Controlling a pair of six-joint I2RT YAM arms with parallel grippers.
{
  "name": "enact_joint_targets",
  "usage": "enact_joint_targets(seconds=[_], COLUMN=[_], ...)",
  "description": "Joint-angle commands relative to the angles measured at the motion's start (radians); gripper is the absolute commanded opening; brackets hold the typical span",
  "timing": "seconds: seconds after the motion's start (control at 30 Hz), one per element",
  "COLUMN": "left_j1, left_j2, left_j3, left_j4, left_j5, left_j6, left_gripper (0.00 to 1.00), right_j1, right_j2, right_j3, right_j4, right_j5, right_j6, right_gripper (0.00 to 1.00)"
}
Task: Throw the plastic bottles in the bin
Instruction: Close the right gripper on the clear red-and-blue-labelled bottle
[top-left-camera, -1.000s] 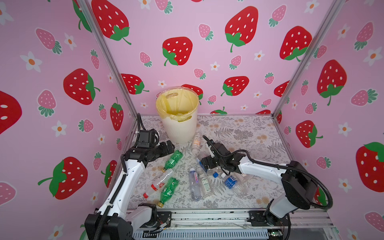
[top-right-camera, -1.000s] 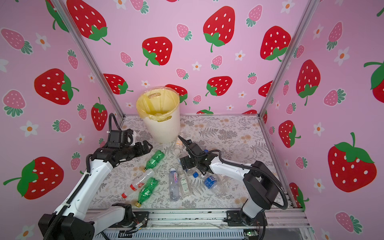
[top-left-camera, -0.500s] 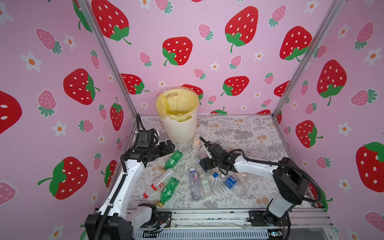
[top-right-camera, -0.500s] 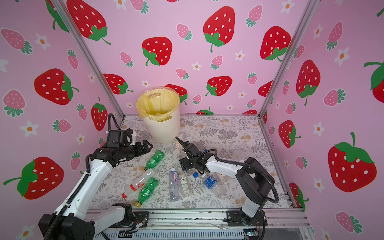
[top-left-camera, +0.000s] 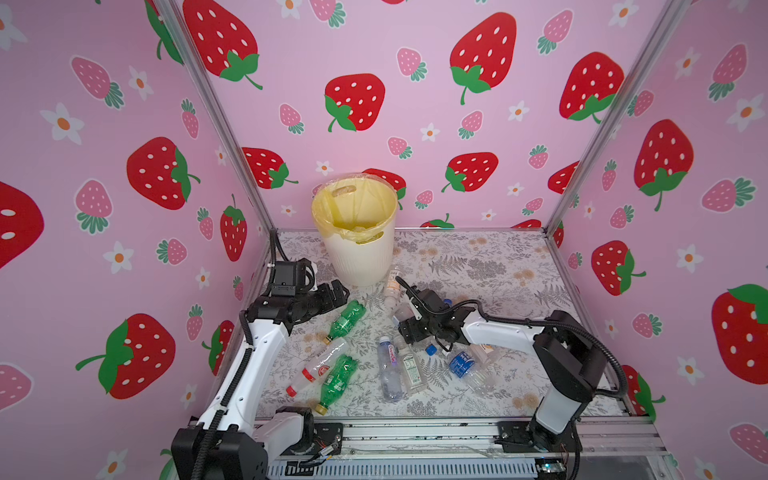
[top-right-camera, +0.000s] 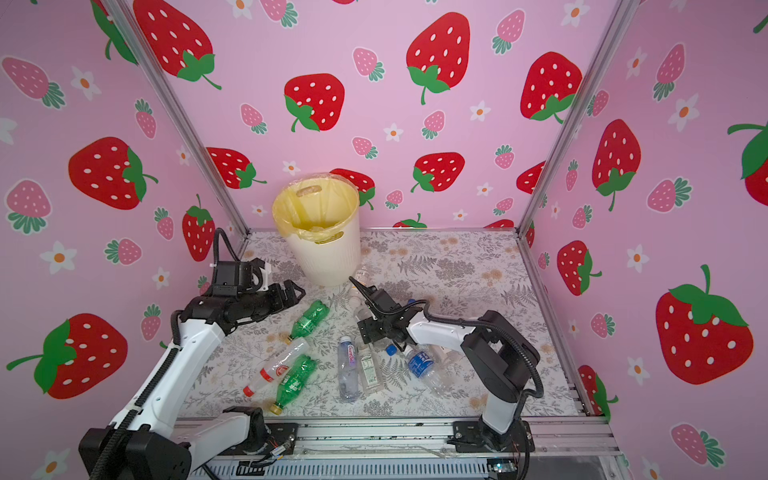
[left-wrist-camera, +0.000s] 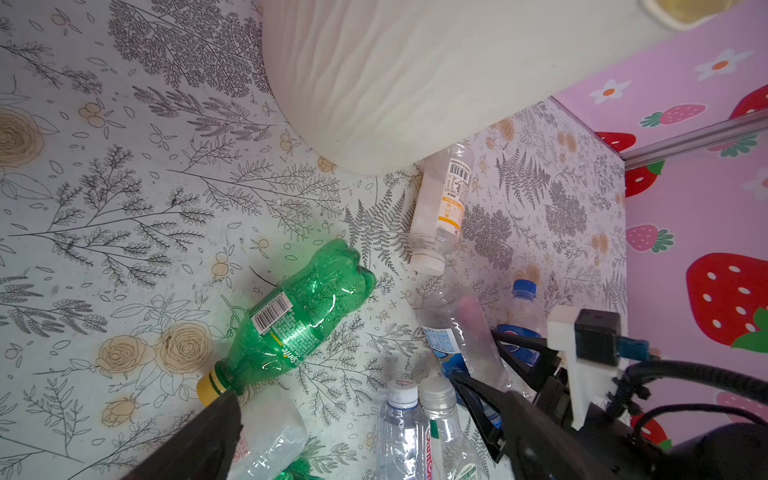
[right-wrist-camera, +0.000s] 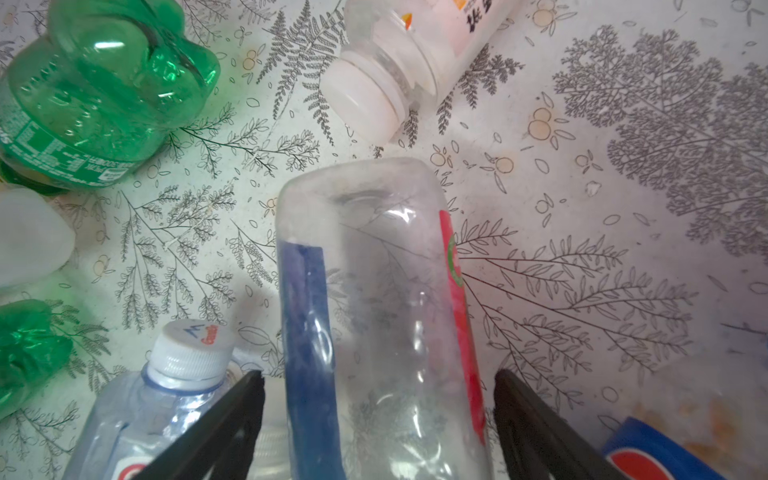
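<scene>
Plastic bottles (top-left-camera: 390, 370) lie 6 o'clock of bin (top-left-camera: 359, 259); right gripper (right-wrist-camera: 378, 374) released, straddling clear bottle (right-wrist-camera: 374, 270), likely for pickup; left gripper (top-left-camera: 336, 293) released, empty, 9 o'clock.

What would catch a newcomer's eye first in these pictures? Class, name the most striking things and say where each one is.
Pink strawberry-print walls enclose the cell on three sides. At the back of the floral table stands the cream bin with a yellowish liner. In front of it, plastic bottles lie scattered over the table's near half, the green bottles brightest.
</scene>
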Motion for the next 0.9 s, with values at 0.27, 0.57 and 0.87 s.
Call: enact_joint_targets(seconds=[0.27, 0.57, 0.87], left_j1=[0.013, 0.018, 0.02], left_j2=[-0.008, -0.004, 0.001], left_j3=[-0.011, -0.012, -0.015], left_j4=[0.013, 0.013, 0.024], left_j5=[0.023, 0.025, 0.034], left_j6=[-0.008, -0.008, -0.013], left_gripper=[0.99, 0.99, 0.99], right_j1=[0.008, 0.007, 0.008], right_j2=[0.045, -0.009, -0.099], right_j3=[0.037, 0.029, 0.017], right_j4=[0.02, 0.034, 0.038], right_j5=[0.01, 0.007, 0.011], right_j6=[-0.017, -0.009, 0.01], right_gripper=[0.76, 0.68, 0.65])
